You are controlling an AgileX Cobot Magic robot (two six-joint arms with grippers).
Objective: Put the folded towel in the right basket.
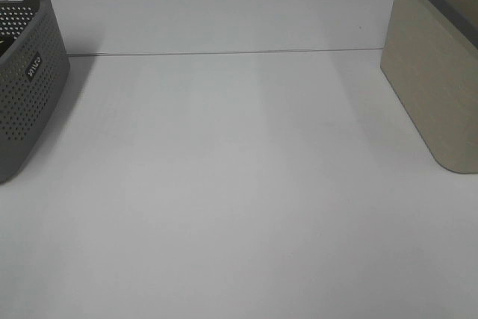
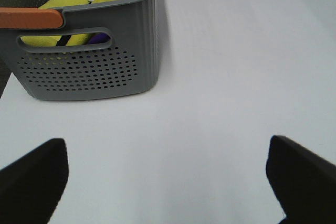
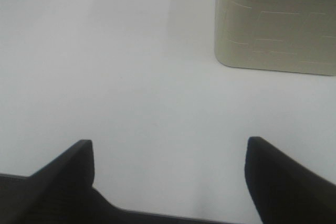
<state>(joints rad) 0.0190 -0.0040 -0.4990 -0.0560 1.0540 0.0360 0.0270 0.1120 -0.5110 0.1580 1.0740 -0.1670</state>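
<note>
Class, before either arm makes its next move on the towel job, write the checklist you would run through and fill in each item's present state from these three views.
1. Folded towel located: not ok, it shows in no view.
2. Right basket in place on the table: ok, beige bin at the table's right edge.
3. Right gripper open and empty: ok, fingers wide apart over bare table.
4. Left gripper open and empty: ok, nothing between its fingers.
5. Grey perforated basket contents: cannot tell, yellow cloth and other items show, no brown towel visible.
</note>
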